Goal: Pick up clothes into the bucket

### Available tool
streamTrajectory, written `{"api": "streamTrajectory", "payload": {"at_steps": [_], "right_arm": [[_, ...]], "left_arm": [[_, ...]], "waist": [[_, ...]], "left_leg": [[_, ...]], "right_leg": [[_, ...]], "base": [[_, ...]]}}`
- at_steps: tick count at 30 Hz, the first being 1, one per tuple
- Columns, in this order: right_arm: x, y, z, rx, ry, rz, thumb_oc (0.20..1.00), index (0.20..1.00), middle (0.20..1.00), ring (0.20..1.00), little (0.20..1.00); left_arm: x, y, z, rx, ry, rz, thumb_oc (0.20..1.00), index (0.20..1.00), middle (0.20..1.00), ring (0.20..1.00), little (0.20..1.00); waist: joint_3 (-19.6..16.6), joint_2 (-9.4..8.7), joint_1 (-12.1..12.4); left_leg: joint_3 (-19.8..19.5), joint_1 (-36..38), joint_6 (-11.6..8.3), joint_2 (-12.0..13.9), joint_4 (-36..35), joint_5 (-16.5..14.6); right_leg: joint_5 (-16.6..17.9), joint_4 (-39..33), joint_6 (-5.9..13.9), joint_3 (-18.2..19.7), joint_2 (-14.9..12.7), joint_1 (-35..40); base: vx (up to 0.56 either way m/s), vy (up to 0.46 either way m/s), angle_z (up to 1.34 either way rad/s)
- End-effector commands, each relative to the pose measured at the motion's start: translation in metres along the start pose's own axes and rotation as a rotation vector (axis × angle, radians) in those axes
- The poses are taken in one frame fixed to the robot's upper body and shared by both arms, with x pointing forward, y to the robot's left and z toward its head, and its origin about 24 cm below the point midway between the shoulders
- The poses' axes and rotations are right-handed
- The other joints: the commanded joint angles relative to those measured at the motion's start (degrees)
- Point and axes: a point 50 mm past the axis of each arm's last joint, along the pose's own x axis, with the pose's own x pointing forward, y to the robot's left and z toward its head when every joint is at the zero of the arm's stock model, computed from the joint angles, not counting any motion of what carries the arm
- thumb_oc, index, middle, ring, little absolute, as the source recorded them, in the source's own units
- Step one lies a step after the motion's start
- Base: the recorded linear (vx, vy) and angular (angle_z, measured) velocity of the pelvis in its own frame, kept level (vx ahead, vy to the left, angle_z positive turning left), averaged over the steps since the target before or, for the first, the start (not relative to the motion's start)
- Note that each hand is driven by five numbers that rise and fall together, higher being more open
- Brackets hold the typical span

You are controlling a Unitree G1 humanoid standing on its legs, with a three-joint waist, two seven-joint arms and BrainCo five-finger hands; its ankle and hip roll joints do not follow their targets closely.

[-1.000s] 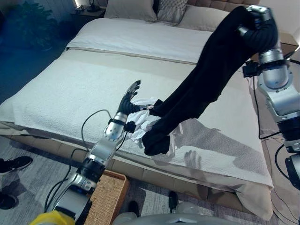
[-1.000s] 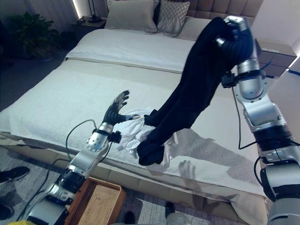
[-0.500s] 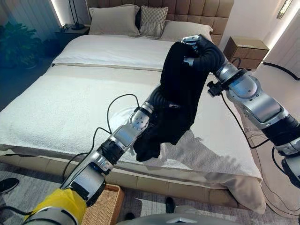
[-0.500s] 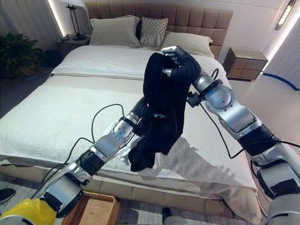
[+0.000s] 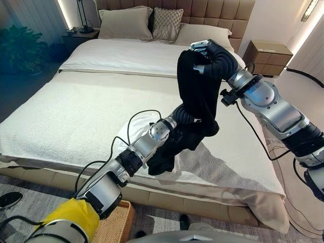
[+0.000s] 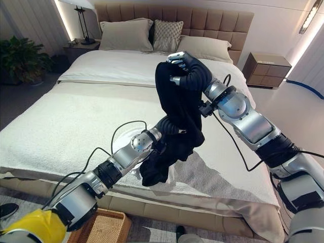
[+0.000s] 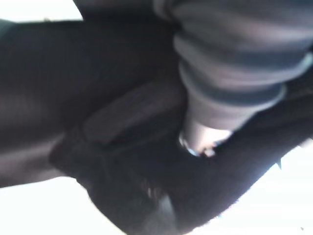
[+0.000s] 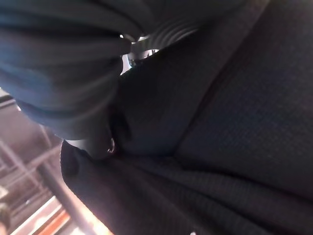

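Bedroom with a wide bed under a white textured bedspread, pale pillows against a tufted brown headboard, a wooden nightstand to one side, a table lamp and a leafy potted plant to the other.

Over the near half of the bed, a long black garment raised high by the right hand, fingers apparently clamped on its top edge, though hidden by cloth in the wrist view. Lower down, the left hand buried in the dark hanging folds; fingers hidden, so impossible to tell whether closed. Bottom of the garment drooping to the bedspread, near the bed's front edge.

At the foot of the bed, on the floor, a corner of a woven tan wicker basket.

Judged step: gathering, with the garment lifted but not yet over the basket. Next move likely calls for closing the left hand on the garment and letting go with the right.
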Motion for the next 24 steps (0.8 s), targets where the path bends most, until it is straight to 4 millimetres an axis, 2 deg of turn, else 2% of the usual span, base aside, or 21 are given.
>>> {"api": "streamTrajectory", "payload": {"at_steps": [1, 3, 4, 6, 7, 8, 9, 10, 12, 13, 14, 15, 16, 17, 18, 20, 23, 24], "right_arm": [[0.013, -0.055, 0.041, 0.070, -0.188, -0.313, 0.200, 0.200, 0.200, 0.200, 0.200], [0.006, -0.065, 0.027, 0.106, -0.146, -0.406, 0.200, 0.200, 0.200, 0.200, 0.200], [0.000, -0.069, 0.018, 0.111, -0.119, -0.452, 0.354, 0.354, 0.354, 0.354, 0.354], [-0.005, -0.073, 0.012, 0.117, -0.097, -0.490, 0.523, 0.523, 0.523, 0.523, 0.523], [-0.011, -0.078, 0.003, 0.111, -0.062, -0.535, 1.000, 1.000, 1.000, 1.000, 1.000], [-0.019, -0.085, -0.011, 0.098, -0.003, -0.597, 1.000, 1.000, 1.000, 1.000, 1.000], [-0.019, -0.084, -0.012, 0.099, -0.003, -0.597, 1.000, 1.000, 1.000, 1.000, 1.000], [-0.024, -0.086, -0.022, 0.114, 0.034, -0.632, 1.000, 1.000, 1.000, 1.000, 1.000], [-0.044, -0.089, -0.052, 0.099, 0.163, -0.711, 1.000, 1.000, 1.000, 1.000, 1.000], [-0.044, -0.088, -0.052, 0.099, 0.164, -0.710, 1.000, 1.000, 1.000, 1.000, 1.000], [-0.062, -0.082, -0.078, 0.060, 0.289, -0.726, 1.000, 1.000, 1.000, 1.000, 1.000], [-0.062, -0.082, -0.078, 0.061, 0.290, -0.725, 1.000, 1.000, 1.000, 1.000, 1.000], [-0.077, -0.069, -0.100, 0.064, 0.387, -0.719, 1.000, 1.000, 1.000, 1.000, 1.000], [-0.077, -0.068, -0.100, 0.065, 0.388, -0.718, 1.000, 1.000, 1.000, 1.000, 1.000], [-0.094, -0.054, -0.119, 0.042, 0.491, -0.684, 1.000, 1.000, 1.000, 1.000, 1.000], [-0.100, -0.046, -0.127, 0.039, 0.529, -0.667, 1.000, 1.000, 1.000, 1.000, 1.000], [-0.128, -0.015, -0.152, 0.038, 0.668, -0.598, 1.000, 1.000, 1.000, 1.000, 1.000], [-0.150, 0.010, -0.165, 0.047, 0.759, -0.536, 1.000, 1.000, 1.000, 1.000, 1.000]], "left_arm": [[-0.002, -0.003, 0.005, -0.111, -0.030, -0.051, 0.200, 0.200, 0.200, 0.200, 0.200], [-0.010, 0.006, 0.005, -0.159, -0.040, -0.027, 0.200, 0.200, 0.200, 0.200, 0.200], [-0.018, 0.011, 0.008, -0.205, -0.064, -0.018, 0.200, 0.200, 0.200, 0.200, 0.200], [-0.021, 0.014, 0.008, -0.234, -0.068, -0.009, 0.200, 0.200, 0.200, 0.200, 0.200], [-0.026, 0.021, 0.013, -0.243, -0.094, 0.008, 0.200, 0.200, 0.200, 0.200, 0.200], [-0.034, 0.029, 0.021, -0.283, -0.142, 0.034, 0.200, 0.200, 0.200, 0.200, 0.200], [-0.034, 0.029, 0.021, -0.283, -0.141, 0.034, 0.200, 0.200, 0.200, 0.200, 0.200], [-0.038, 0.033, 0.024, -0.325, -0.169, 0.052, 0.200, 0.200, 0.200, 0.200, 0.200], [-0.052, 0.040, 0.037, -0.458, -0.268, 0.071, 0.200, 0.200, 0.200, 0.200, 0.200], [-0.053, 0.040, 0.037, -0.459, -0.267, 0.072, 0.200, 0.200, 0.200, 0.200, 0.200], [-0.065, 0.046, 0.046, -0.529, -0.347, 0.104, 0.200, 0.200, 0.200, 0.200, 0.200], [-0.065, 0.046, 0.045, -0.529, -0.345, 0.104, 0.200, 0.200, 0.200, 0.200, 0.200], [-0.076, 0.051, 0.054, -0.540, -0.409, 0.125, 0.200, 0.200, 0.200, 0.200, 0.200], [-0.076, 0.050, 0.053, -0.540, -0.408, 0.125, 0.200, 0.200, 0.200, 0.200, 0.200], [-0.086, 0.057, 0.062, -0.574, -0.478, 0.153, 0.200, 0.200, 0.200, 0.200, 0.200], [-0.090, 0.061, 0.065, -0.581, -0.510, 0.174, 0.200, 0.200, 0.200, 0.200, 0.200], [-0.108, 0.074, 0.083, -0.561, -0.626, 0.226, 0.200, 0.200, 0.200, 0.200, 0.200], [-0.126, 0.088, 0.098, -0.525, -0.717, 0.273, 0.200, 0.200, 0.200, 0.200, 0.200]], "waist": [[-2.1, -1.73, 0.7], [-2.1, -1.48, 1.1], [-2.1, -1.44, 1.3], [-2.2, -1.34, 1.4], [-2.2, -1.33, 1.6], [-2.2, -1.19, 2.1], [-2.2, -1.23, 2.0], [-2.1, -1.18, 2.3], [-1.8, -1.02, 3.1], [-1.9, -1.05, 3.0], [-1.5, -0.78, 3.6], [-1.6, -0.81, 3.6], [-1.3, -0.60, 4.1], [-1.3, -0.64, 4.0], [-1.0, -0.47, 4.4], [-0.9, -0.34, 4.6], [-0.7, 0.20, 4.9], [-0.4, 0.65, 5.2]], "left_leg": [[-1.7, -1.5, -0.87, -0.4, 5.3, -6.0], [-2.0, -1.6, -0.89, -0.4, 5.4, -6.0], [-2.2, -1.6, -0.91, -0.5, 5.4, -6.0], [-2.3, -1.6, -0.88, -0.6, 5.4, -6.1], [-2.4, -1.7, -0.85, -0.7, 5.5, -6.1], [-2.7, -1.7, -0.79, -0.8, 5.6, -6.2], [-2.7, -1.7, -0.80, -0.8, 5.6, -6.2], [-2.9, -1.8, -0.76, -0.9, 5.8, -6.3], [-3.2, -2.0, -0.64, -1.1, 5.9, -6.4], [-3.2, -2.0, -0.64, -1.1, 5.9, -6.4], [-3.4, -2.0, -0.51, -1.3, 6.0, -6.5], [-3.5, -2.0, -0.51, -1.3, 6.0, -6.5], [-3.7, -2.2, -0.43, -1.4, 6.2, -6.5], [-3.7, -2.2, -0.43, -1.4, 6.3, -6.5], [-3.9, -2.2, -0.39, -1.6, 6.5, -6.6], [-4.0, -2.3, -0.37, -1.6, 6.6, -6.6], [-4.5, -2.5, -0.31, -1.8, 6.9, -6.7], [-4.7, -2.6, -0.33, -1.9, 7.0, -6.6]], "right_leg": [[-6.7, 6.7, 3.87, -2.6, -3.9, 1.2], [-6.9, 6.7, 3.78, -2.8, -3.9, 1.4], [-7.0, 6.8, 3.71, -2.9, -4.0, 1.5], [-7.1, 6.8, 3.71, -3.0, -4.0, 1.6], [-7.1, 6.8, 3.68, -3.1, -4.1, 1.7], [-7.3, 7.0, 3.59, -3.3, -4.2, 1.7], [-7.3, 7.0, 3.59, -3.3, -4.2, 1.7], [-7.4, 7.1, 3.55, -3.3, -4.2, 1.8], [-7.5, 7.3, 3.47, -3.5, -4.3, 1.7], [-7.5, 7.3, 3.47, -3.5, -4.3, 1.7], [-7.6, 7.4, 3.39, -3.6, -4.3, 1.7], [-7.6, 7.4, 3.39, -3.6, -4.3, 1.7], [-7.7, 7.4, 3.28, -3.7, -4.5, 1.8], [-7.8, 7.5, 3.28, -3.7, -4.5, 1.8], [-7.9, 7.5, 3.18, -3.8, -4.6, 1.9], [-8.0, 7.6, 3.13, -3.9, -4.6, 1.9], [-8.2, 7.6, 2.93, -4.2, -4.7, 2.1], [-8.4, 7.6, 2.76, -4.4, -4.8, 2.2]], "base": [[0.01, -0.004, 0.04], [0.00, -0.005, 0.07], [0.00, -0.005, 0.10], [0.00, -0.003, 0.10], [0.01, -0.007, 0.10], [0.01, -0.006, 0.09], [0.01, -0.011, 0.07], [0.00, -0.007, 0.05], [-0.01, -0.005, 0.02], [0.00, 0.000, 0.00], [0.00, 0.000, 0.00], [0.00, 0.000, 0.00], [-0.01, -0.006, 0.04], [-0.02, -0.012, 0.08], [-0.01, -0.006, 0.10], [-0.01, -0.005, 0.09], [-0.01, -0.008, 0.10], [-0.01, -0.009, 0.06]]}}
